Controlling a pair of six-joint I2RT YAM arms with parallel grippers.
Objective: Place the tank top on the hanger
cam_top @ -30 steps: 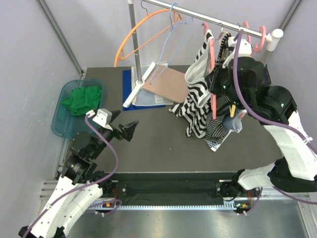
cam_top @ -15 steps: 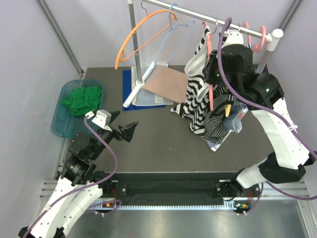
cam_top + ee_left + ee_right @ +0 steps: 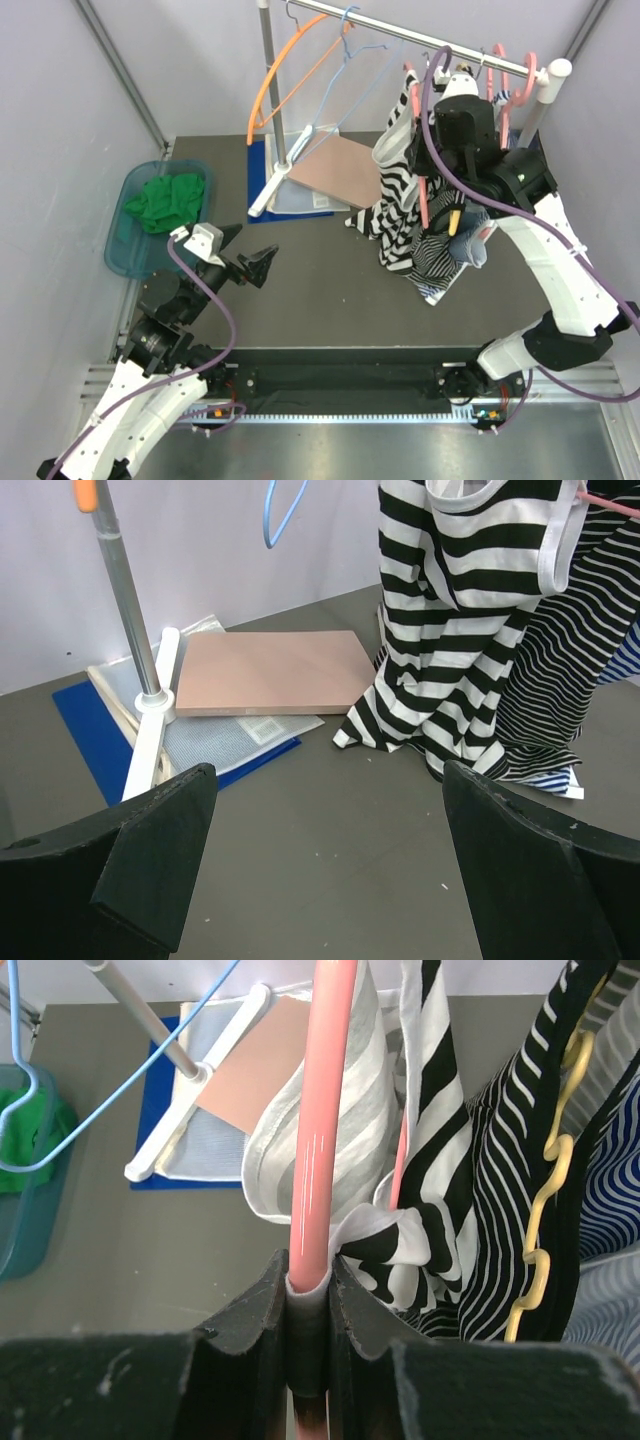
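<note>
**Right wrist view.** My right gripper is clamped on the hanger, both fingers pressed against its smooth pink bar, which runs up and away from me. The tank top is bunched around that bar, with a fold of its white edging just above my fingertips.

**Left wrist view.** The tank top hangs in front of the dark narrow-striped garment, neckline up and lower hem slumped onto the table. My left gripper is spread wide and empty, high over the table and well apart from the cloth.

**Top view.** The hanger is raised close under the rail.

**Handling, as I judge it.** The top is light and limp and offers no resistance, so it takes whatever shape its support allows and may slide along the slick plastic. The hanger is thin and likely flexes. The better hold is the firmer, edged shoulder strap, not the loose body
</note>
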